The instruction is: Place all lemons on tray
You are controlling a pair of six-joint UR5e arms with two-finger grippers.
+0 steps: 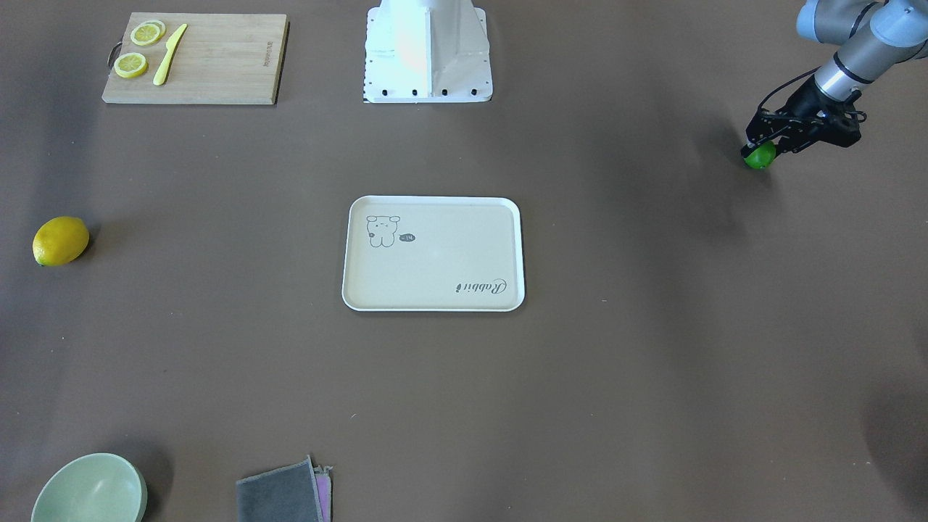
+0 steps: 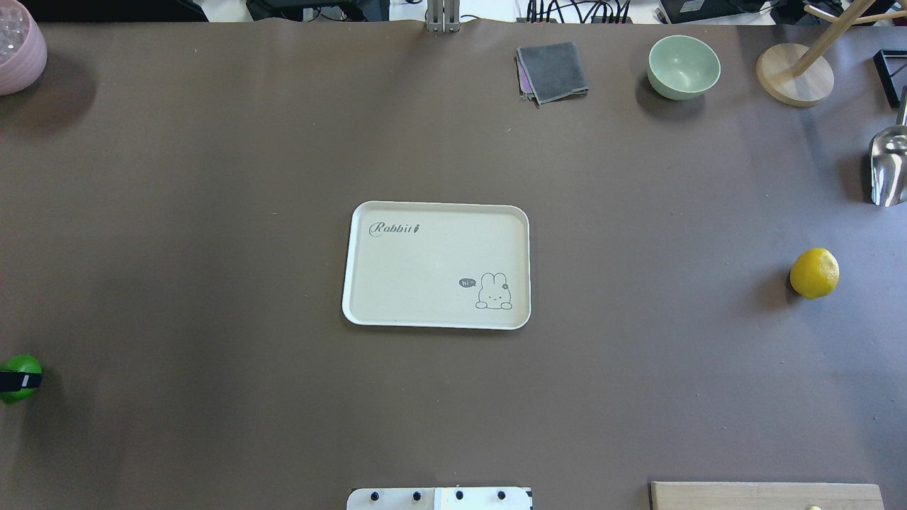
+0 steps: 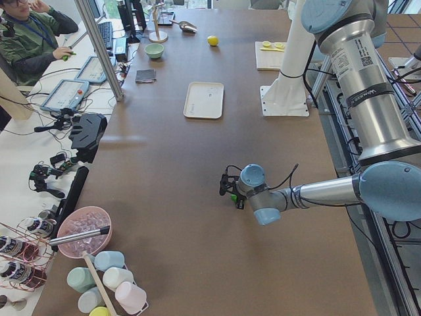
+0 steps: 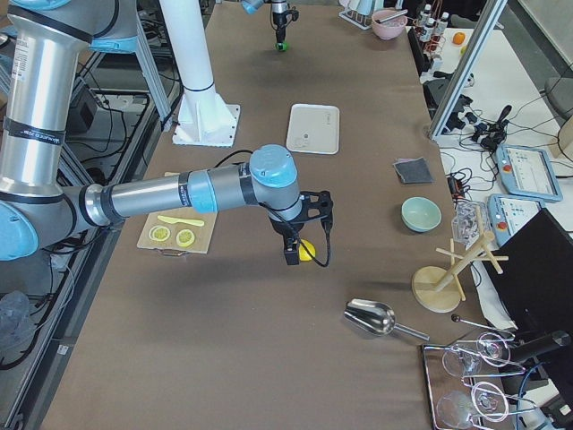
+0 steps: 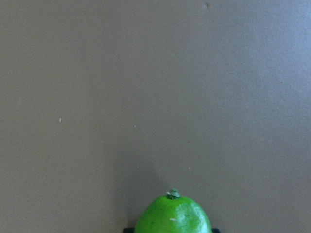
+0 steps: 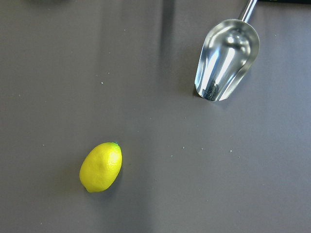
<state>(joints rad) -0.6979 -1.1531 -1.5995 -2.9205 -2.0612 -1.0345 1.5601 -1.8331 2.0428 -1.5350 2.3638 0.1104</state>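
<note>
Green lemon (image 5: 172,216), stem away from gripper (image 1: 760,150)

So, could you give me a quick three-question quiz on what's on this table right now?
1. True or false: the yellow lemon already lies on the tray.
2. What is the left gripper closed around?
A. a green lemon
B. a knife
C. a bowl
3. Fill in: the shiny metal thing lying near the yellow lemon is a ____.

Key: 1 false, it lies on the bare table far from the tray; 2 A; 3 scoop.
</note>
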